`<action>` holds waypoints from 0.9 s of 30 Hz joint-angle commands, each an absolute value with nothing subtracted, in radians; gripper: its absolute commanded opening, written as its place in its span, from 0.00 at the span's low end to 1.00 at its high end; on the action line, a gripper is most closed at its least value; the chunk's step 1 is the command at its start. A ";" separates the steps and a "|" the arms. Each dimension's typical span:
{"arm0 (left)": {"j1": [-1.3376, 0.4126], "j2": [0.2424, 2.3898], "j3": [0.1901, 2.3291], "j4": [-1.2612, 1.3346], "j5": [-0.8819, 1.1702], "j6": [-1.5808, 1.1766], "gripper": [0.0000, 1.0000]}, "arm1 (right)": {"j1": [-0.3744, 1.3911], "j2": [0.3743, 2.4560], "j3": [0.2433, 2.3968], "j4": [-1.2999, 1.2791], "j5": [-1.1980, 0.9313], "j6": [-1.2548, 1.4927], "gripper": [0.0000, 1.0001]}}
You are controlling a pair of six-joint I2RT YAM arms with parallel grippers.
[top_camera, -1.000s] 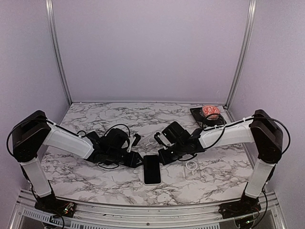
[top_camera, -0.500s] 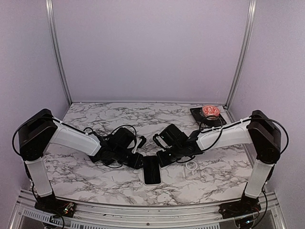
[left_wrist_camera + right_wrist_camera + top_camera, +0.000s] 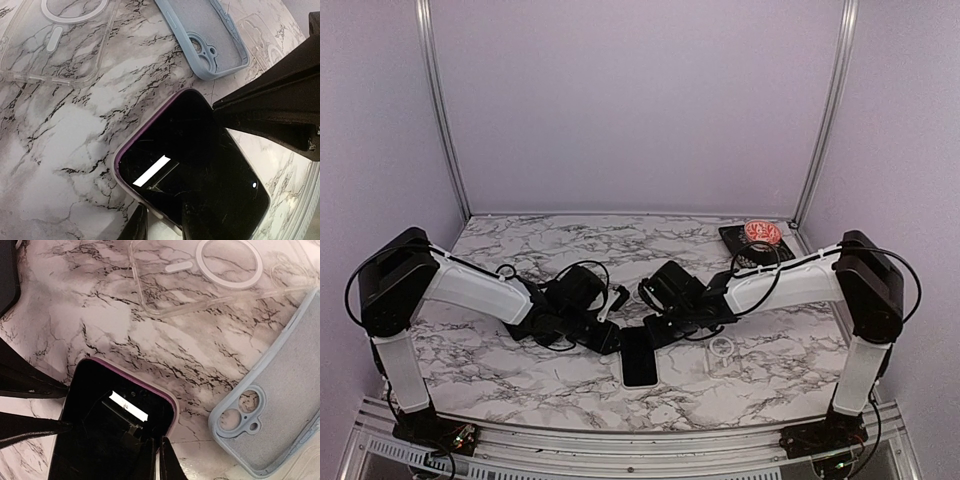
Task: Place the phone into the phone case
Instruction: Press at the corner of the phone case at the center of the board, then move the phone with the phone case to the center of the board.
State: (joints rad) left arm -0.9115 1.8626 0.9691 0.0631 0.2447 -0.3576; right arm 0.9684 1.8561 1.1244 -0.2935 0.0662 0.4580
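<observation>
Top external view: both arms meet at the far end of the phone (image 3: 640, 362), which lies mid-counter (image 3: 500, 378).
Left gripper (image 3: 612, 340): at the phone's far left corner; it is partly open.
Phone: face up, screen dark, pale case (image 3: 119, 162) rim around its visible corners.
Right gripper (image 3: 645, 335): fingers closed together, tips at the rim's corner.
Step advice: probably seating the last edges, so press straight down on the rim from both sides together.
Hard to make out: the phone's near end is cut off in both wrist views, and full seating is unclear.
</observation>
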 commanded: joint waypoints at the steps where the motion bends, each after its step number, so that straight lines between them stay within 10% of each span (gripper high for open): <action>1: -0.933 1.894 1.011 -0.178 0.311 -0.258 0.27 | 0.986 1.858 1.197 -0.484 0.091 0.423 0.11; 8: -0.793 1.753 1.124 -0.182 0.262 -0.269 0.49 | 1.069 1.791 1.217 -0.563 0.156 0.609 0.96; 20: -0.756 1.575 1.038 -0.095 0.005 -0.334 0.98 | 1.149 1.958 1.398 -0.715 0.124 0.711 0.99; 27: -0.755 1.516 0.970 -0.046 -0.015 -0.327 0.99 | 1.192 2.051 1.493 -0.865 0.154 0.726 0.99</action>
State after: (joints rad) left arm -0.7544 1.5547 1.0000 -0.0967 0.0120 -0.3305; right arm 1.1622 2.0102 1.4281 -0.7235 0.1246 0.6899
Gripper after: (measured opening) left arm 0.988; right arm 0.987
